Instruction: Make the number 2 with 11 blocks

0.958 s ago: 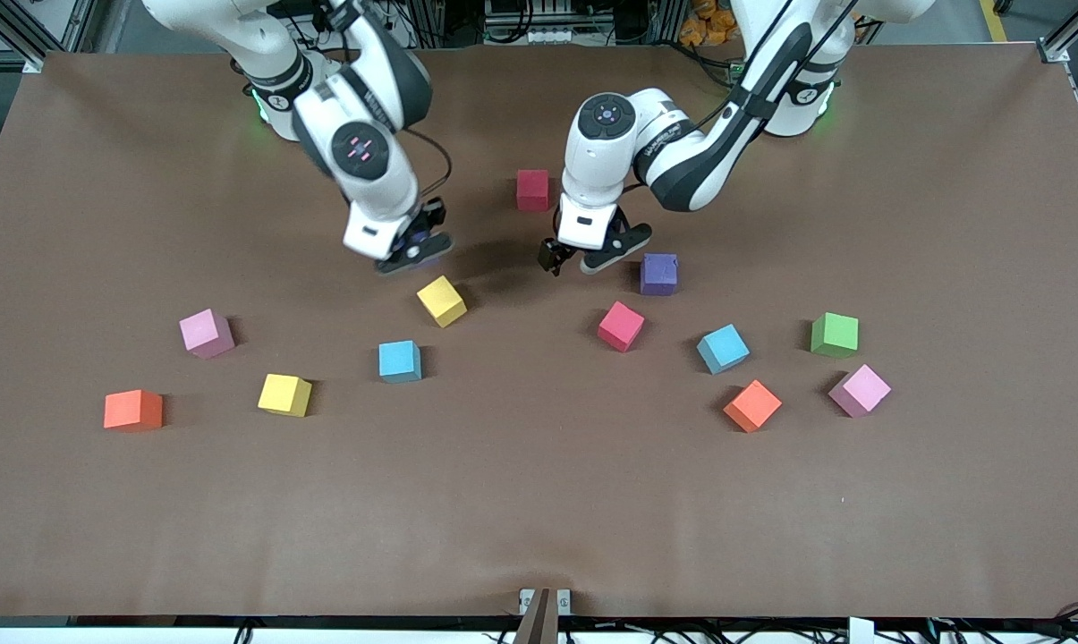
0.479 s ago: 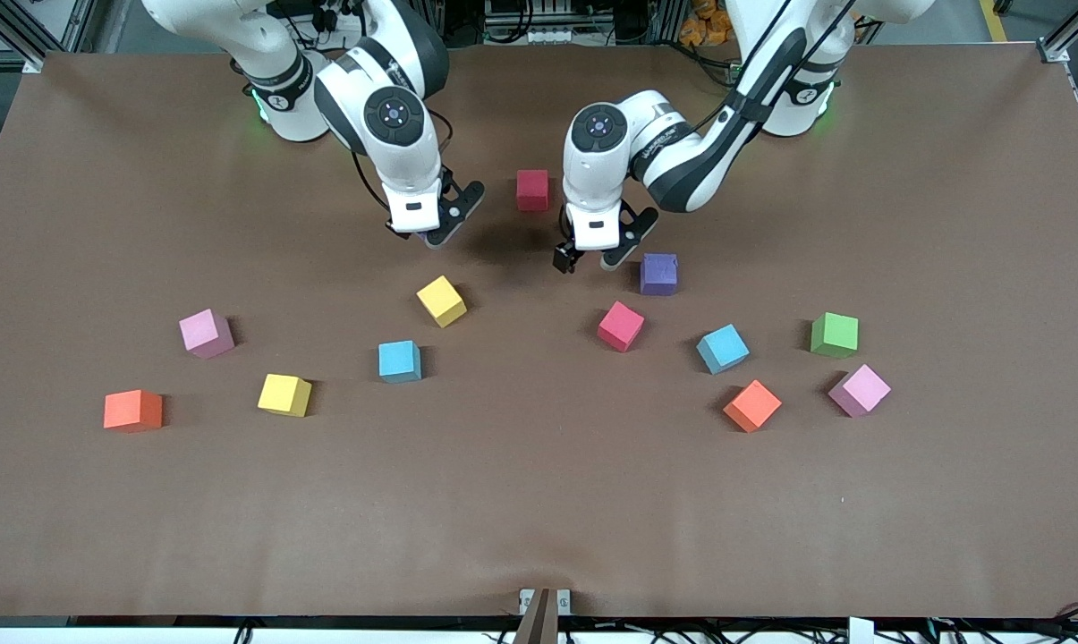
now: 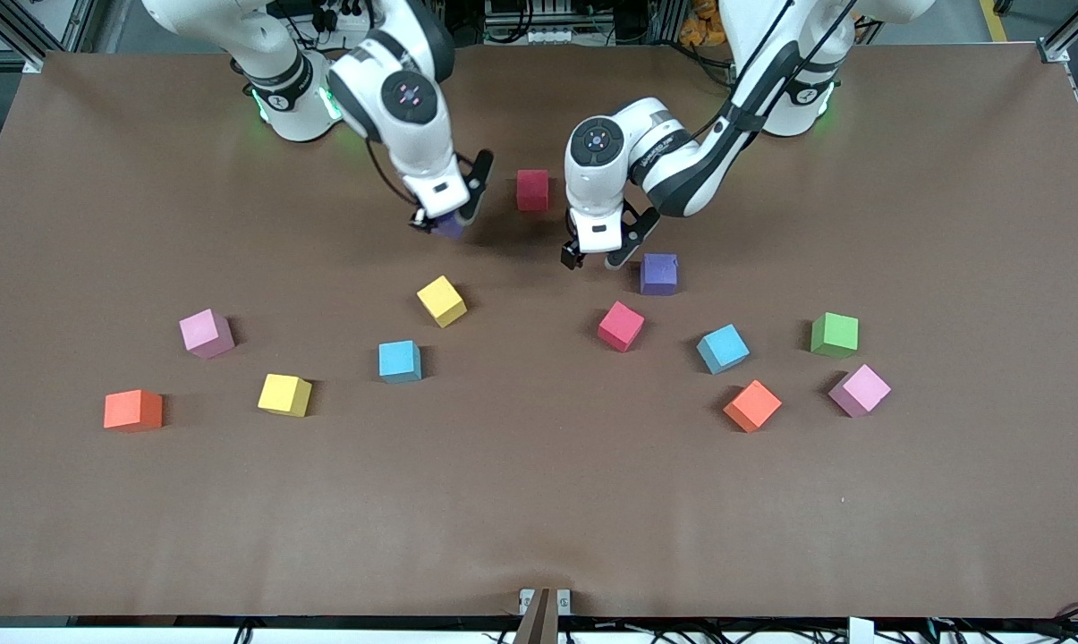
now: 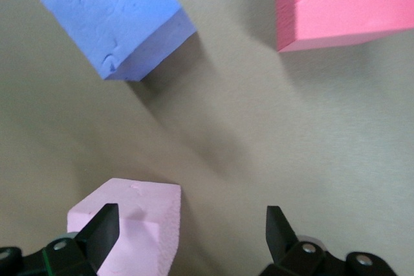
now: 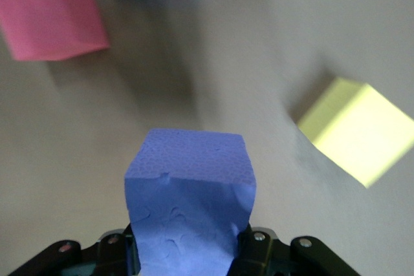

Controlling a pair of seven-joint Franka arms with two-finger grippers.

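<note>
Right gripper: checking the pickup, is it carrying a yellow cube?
No: the right gripper is shut on a purple cube; the yellow cube lies on the table.

Purple block [image 3: 450, 225] in right gripper [image 3: 446, 223].

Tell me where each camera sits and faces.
Front view: high, across the table, facing both arms' bases; both arms show.
Left wrist view: looks down past the open left end effector.
Right wrist view: looks down past the right end effector, shut on a purple cube.
Shared: front and right wrist views show one yellow cube.
</note>
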